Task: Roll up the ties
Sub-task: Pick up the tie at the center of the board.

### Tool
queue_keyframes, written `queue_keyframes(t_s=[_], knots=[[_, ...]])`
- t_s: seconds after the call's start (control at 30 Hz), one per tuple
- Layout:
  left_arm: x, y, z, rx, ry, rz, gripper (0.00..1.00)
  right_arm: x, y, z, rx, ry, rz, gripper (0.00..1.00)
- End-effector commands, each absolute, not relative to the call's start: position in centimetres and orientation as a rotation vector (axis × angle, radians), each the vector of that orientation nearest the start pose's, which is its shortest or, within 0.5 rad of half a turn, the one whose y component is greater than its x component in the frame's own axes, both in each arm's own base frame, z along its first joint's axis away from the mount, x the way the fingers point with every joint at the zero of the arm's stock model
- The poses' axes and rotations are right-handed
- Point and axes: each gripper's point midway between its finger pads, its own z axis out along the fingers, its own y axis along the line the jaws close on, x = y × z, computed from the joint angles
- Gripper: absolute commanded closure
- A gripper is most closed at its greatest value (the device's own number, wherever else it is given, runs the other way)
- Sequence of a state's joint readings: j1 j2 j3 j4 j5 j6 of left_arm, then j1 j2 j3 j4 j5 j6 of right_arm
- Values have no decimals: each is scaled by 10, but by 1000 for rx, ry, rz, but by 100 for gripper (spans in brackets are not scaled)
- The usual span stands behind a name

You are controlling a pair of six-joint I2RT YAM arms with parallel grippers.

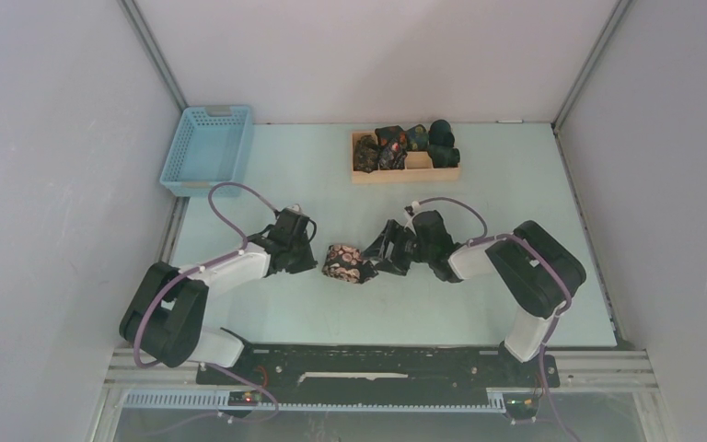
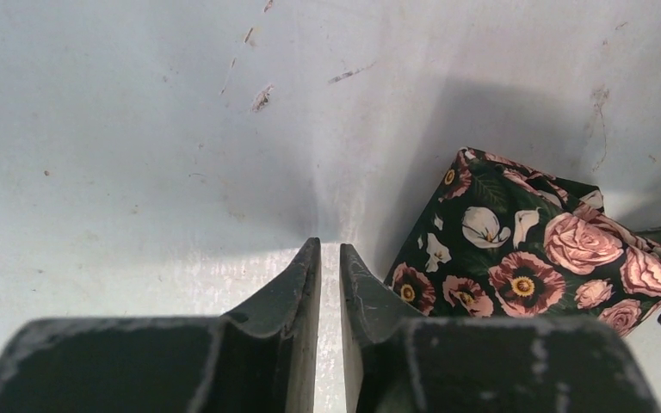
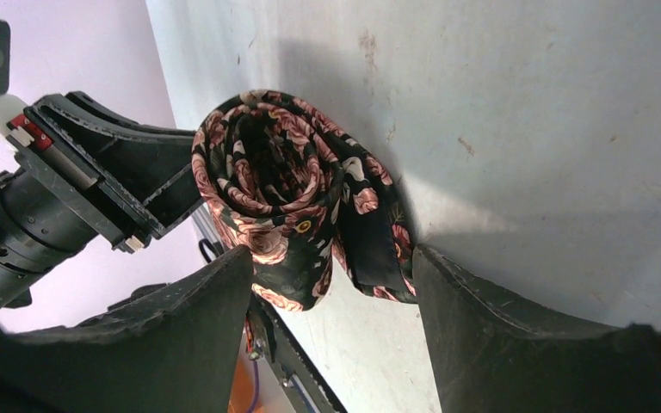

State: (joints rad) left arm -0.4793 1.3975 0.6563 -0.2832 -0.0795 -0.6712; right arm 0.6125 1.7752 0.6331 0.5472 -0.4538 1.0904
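Dark floral fabric, black-green with pink roses and white lilies: that's the necktie (image 1: 345, 263), wound up into a chunky roll and sitting on the pale mint worktop (image 1: 313, 184) right between the two sets of fingers.

The left fingers (image 2: 297, 284) are pinched almost together, just a thin slit between them, and there's nothing in that slit. They rest low over the worktop, and the roll (image 2: 525, 249) sits just off to their right, close but not in their grip.

The right fingers (image 3: 215, 292) are spread wide. From that wrist view the spiral end of the roll (image 3: 284, 189) faces the camera and its lower edge dips in between the two tips. Whether they actually press on it is hard to tell.

Well beyond the right fingers there's a shallow wooden tray (image 1: 405, 175) with several small dark rolled ties (image 1: 396, 143) packed in it. Well beyond the left fingers sits a light blue plastic basket (image 1: 177, 161).
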Motion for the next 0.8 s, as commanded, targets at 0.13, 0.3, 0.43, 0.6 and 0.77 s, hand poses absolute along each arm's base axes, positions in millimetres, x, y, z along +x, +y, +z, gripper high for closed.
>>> queue_keyframes(t_s=[0.13,0.3,0.43,0.6,0.77], knots=[[271,-157,34,-237,2556,-330,82,232,321,16,267,2599,1374,29],[269,-162,32,-227,2557,-342,83,228,333,28,234,2563,1465,30],[268,-164,31,-224,2556,-350,83,231,340,33,243,2528,1506,30],[267,-168,31,-220,2554,-371,83,244,340,36,276,2493,1531,30],[267,-168,33,-208,2551,-365,83,239,327,24,279,2565,1425,30]])
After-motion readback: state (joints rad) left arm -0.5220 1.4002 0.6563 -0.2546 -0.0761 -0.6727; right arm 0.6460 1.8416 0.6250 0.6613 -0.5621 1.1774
